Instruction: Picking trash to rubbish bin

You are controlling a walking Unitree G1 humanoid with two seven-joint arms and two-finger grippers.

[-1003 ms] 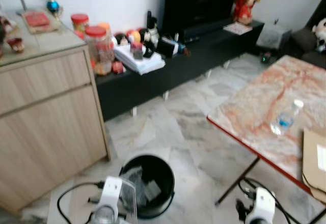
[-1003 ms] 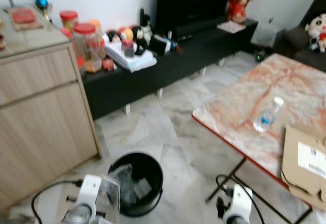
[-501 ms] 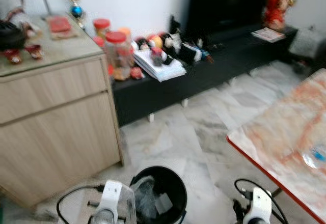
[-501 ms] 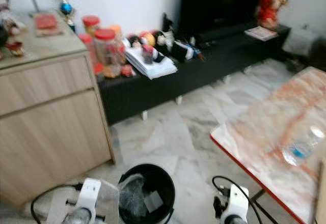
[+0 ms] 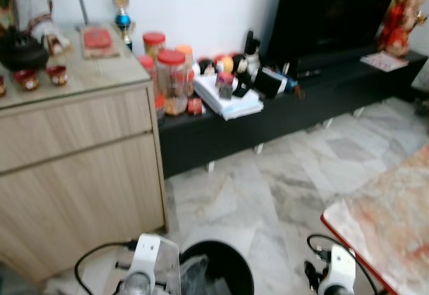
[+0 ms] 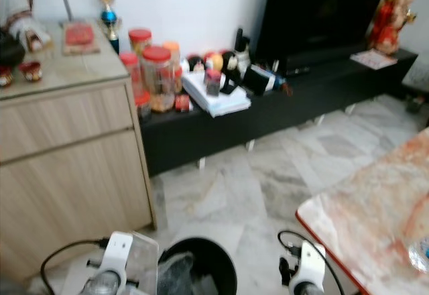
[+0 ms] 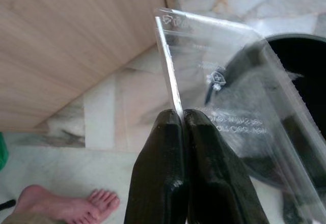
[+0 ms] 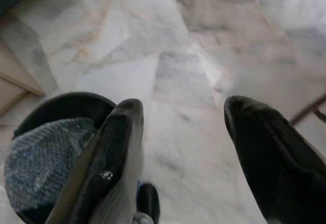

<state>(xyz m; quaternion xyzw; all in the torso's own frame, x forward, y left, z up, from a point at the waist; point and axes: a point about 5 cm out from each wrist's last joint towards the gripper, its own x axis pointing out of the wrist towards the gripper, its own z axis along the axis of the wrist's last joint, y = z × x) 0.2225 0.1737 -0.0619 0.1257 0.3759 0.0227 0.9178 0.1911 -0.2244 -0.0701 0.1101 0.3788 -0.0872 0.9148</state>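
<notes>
A black round rubbish bin (image 5: 231, 271) stands on the marble floor at the bottom of the eye views, with crumpled trash (image 8: 46, 147) inside. My left gripper (image 7: 182, 118) is shut on the edge of a clear plastic container (image 7: 229, 107), held low just to the left of the bin (image 7: 300, 56). The container (image 5: 167, 268) shows beside the left wrist in the eye views. My right gripper (image 8: 184, 113) is open and holds nothing, hanging over the floor to the right of the bin (image 8: 66, 109).
A wooden cabinet (image 5: 74, 167) stands at left. A low black TV bench (image 5: 288, 107) with jars, papers and figures runs along the wall. A marble-topped table (image 5: 392, 211) fills the right, with a bottle (image 6: 421, 253) at its edge. A person's bare foot (image 7: 66, 206) is near the cabinet.
The camera has swung left: the table and bottle slid toward the right edge, the cabinet takes more of the view, and the bin sits lower. Both grippers have moved with the camera.
</notes>
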